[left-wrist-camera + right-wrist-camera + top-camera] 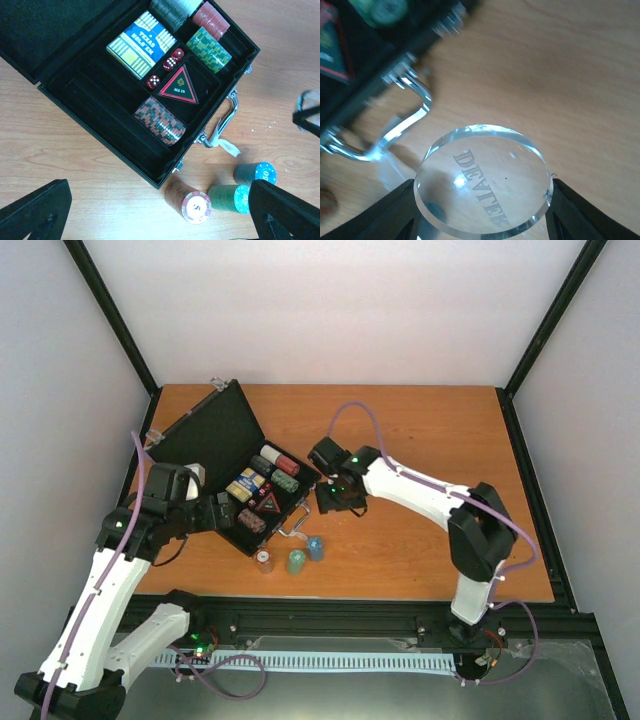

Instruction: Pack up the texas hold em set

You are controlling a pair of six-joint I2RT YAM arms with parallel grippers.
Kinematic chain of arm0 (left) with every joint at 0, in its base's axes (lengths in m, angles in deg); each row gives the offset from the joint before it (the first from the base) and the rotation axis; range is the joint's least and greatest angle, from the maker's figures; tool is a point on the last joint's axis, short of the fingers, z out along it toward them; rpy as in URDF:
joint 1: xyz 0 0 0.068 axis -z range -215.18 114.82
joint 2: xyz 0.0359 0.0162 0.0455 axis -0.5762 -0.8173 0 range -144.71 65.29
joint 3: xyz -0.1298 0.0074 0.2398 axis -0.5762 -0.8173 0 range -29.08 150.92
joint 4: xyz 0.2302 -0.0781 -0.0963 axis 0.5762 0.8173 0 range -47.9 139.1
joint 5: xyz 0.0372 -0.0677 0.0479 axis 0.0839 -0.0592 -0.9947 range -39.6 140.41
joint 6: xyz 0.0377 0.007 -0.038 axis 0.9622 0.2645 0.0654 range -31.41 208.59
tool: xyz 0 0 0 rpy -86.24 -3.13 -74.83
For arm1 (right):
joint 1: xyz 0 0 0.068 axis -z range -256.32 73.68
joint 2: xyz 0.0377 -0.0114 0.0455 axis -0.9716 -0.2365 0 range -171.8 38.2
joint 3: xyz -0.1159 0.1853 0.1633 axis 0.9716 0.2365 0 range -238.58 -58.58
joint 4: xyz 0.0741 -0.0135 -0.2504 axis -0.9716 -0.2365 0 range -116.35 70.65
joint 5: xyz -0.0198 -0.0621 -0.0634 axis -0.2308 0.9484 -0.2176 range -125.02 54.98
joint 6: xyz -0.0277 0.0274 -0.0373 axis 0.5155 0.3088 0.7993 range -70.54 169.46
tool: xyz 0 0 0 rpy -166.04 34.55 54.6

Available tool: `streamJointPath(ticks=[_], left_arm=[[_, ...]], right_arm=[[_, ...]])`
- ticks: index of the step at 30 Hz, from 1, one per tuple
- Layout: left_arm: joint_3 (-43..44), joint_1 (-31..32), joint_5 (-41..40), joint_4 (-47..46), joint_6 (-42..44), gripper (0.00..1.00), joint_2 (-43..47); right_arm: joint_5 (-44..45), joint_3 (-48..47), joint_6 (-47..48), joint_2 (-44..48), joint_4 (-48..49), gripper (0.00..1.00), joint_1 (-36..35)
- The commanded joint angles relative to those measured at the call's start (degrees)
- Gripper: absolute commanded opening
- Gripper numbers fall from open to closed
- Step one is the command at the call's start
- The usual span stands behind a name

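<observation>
The right claw point(482, 200) pinches the clear disc point(485, 172) by its rim, one finger touching each side. The disc's flat face is turned up at the wrist camera, and the "DEALER" lettering runs slantwise across it. Being round, it has no long axis. The grip is only on a thin, slick edge, so my worry is that the disc swivels or slides out if the claw tilts or jerks.

Just beyond the claw, up and to its left, stands the silver handle point(415, 107). A low approach could catch the disc on it.

Farther that way lies the open case point(215, 435). Its long axis runs diagonally across the tabletop point(545, 60), the handle edge faces this claw, and the lid is thrown back on the far side. The pockets already look crowded, so a blind drop may land on the black triangle point(179, 86).

The left claw point(159, 186) hangs spread and holds nothing. Under it three loose chip stacks point(227, 197) sit beside the case corner, where a careless descent could topple them.
</observation>
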Motion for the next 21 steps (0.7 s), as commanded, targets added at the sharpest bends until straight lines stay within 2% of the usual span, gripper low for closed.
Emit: streamJointPath(ticks=[1,8,16,21], left_arm=[[0.8,0.3,0.1,-1.2,-0.8,1.00,0.9],[0.5,0.3,0.3,-1.5,-0.8,1.00,1.6],[0.6,0.3,0.6,-1.2,-0.3,1.00,2.1],[0.8,0.3,0.4,-0.6,0.0,1.00,2.7]], right_arm=[[-4.0,-10.4,3.3,-6.3,1.5,0.40,0.1],[-8.5,-26.5,5.0,-17.2,0.1,0.39,-1.1],[-12.7,-38.4,4.9,-26.3,-1.2,0.38,-4.6],[-13.6,-41.7,4.8,-29.6,-1.6,0.38,-5.6]])
